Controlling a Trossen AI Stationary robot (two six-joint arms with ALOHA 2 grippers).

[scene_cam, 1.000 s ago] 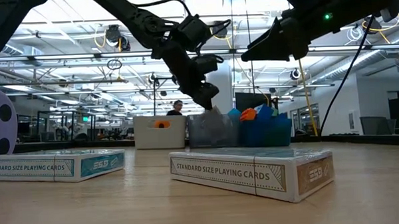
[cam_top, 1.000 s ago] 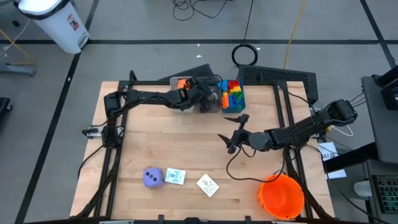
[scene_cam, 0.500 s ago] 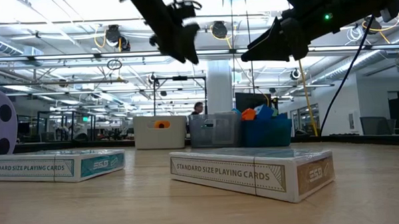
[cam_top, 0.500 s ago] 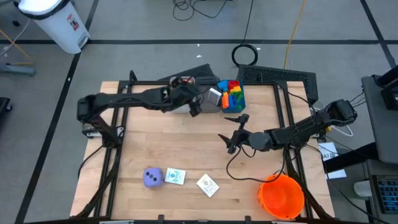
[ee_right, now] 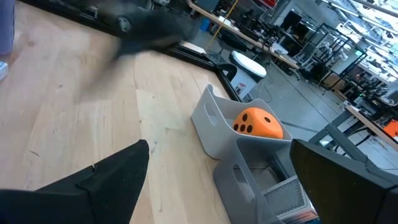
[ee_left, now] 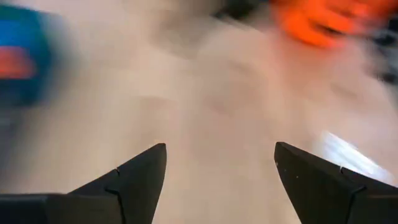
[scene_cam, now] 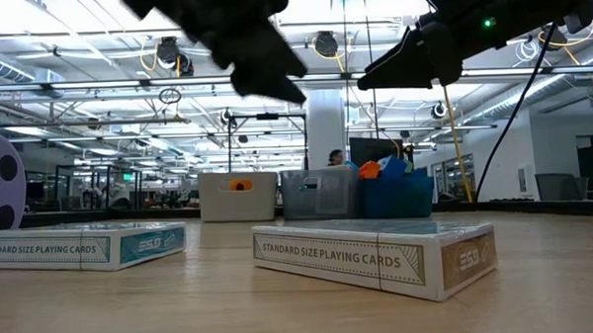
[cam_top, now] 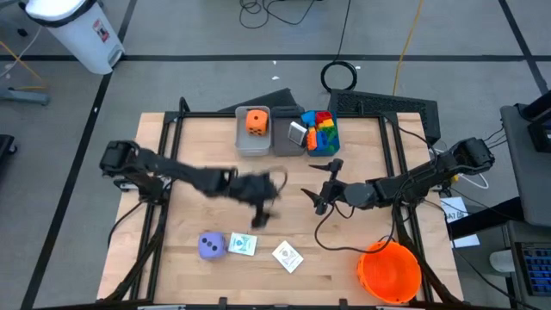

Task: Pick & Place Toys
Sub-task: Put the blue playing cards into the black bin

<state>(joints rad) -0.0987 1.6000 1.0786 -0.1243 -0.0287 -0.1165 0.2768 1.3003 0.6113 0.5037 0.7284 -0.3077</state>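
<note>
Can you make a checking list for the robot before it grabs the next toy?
1. Left claw open and holding nothing: ok, the wrist view shows bare wood between its fingers.
2. Orange soft die dropped in the grey plastic bin: ok.
3. Toys to fetch lie at the near edge: ok, the purple soft die and two white card boxes sit apart on the wooden table.
4. Left claw over a toy: not ok, it hovers short of them.
5. Right claw out of the way: ok, open above mid-table, holding nothing.
6. Which toy it aims for: cannot tell.
</note>
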